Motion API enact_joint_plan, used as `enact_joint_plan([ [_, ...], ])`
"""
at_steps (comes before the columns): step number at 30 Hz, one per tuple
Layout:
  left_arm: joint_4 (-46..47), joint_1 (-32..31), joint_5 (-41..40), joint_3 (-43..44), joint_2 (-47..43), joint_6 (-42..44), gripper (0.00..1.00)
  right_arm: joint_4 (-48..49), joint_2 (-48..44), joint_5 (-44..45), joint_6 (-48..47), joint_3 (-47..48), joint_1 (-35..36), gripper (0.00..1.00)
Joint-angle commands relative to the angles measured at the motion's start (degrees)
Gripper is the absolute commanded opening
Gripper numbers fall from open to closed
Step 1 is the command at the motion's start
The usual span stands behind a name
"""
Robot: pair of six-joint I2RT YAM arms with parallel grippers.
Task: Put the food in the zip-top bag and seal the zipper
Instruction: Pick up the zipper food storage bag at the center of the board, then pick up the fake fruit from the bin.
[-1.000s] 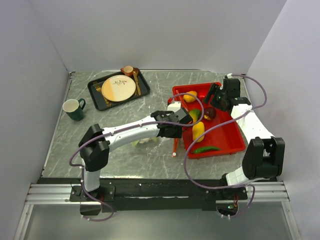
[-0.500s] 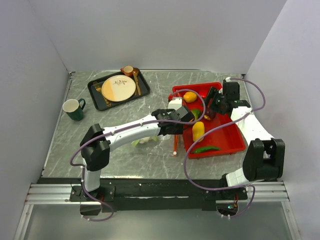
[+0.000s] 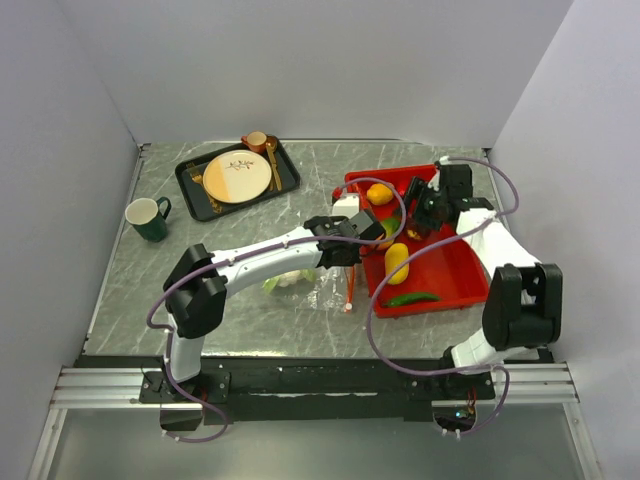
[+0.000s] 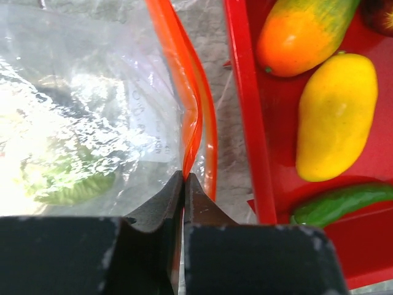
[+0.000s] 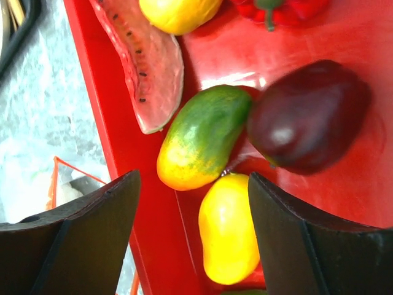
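The clear zip-top bag lies left of the red tray, with a white-green cauliflower inside. My left gripper is shut on the orange-red zipper at the bag's mouth, also seen from above. In the tray lie a yellow mango, a green chili and an orange. My right gripper hangs open over the tray, above the red-green mango, the yellow mango and a dark purple fruit. A red pepper shows at the top edge.
A watermelon slice leans by the tray's left wall. A black tray with a beige plate, a small cup and a spoon sits at the back left. A green mug stands near the left wall. Walls close in on three sides.
My left gripper has closed on the zipper strip at the bag's mouth. The right gripper has shifted slightly left over the red tray and stays open.
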Motion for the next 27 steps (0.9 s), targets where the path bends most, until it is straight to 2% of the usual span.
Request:
enact_joint_plan([
  [1, -3.0, 0.6, -2.8, 0.4, -5.5, 0.0, 0.05, 2.0, 5.0, -4.4, -2.7, 4.8, 2.6, 0.77],
  [10, -3.7, 2.7, -1.7, -6.9, -18.9, 1.1, 0.06, 0.4, 14.7, 5.1, -10.3, 14.4, 10.2, 0.73],
  [17, -3.5, 4.5, 0.1, -9.6, -21.6, 1.5, 0.06, -0.2, 20.0, 6.7, -13.5, 17.6, 11.0, 0.60],
  [22, -3.2, 4.8, 0.5, -9.2, -21.7, 2.2, 0.07, -2.7, 24.1, 6.4, -14.3, 21.0, 11.2, 0.60],
  [27, -2.7, 5.0, 1.4, -9.8, -21.8, 2.9, 0.07, -2.3, 25.0, 5.4, -15.0, 21.3, 11.7, 0.55],
])
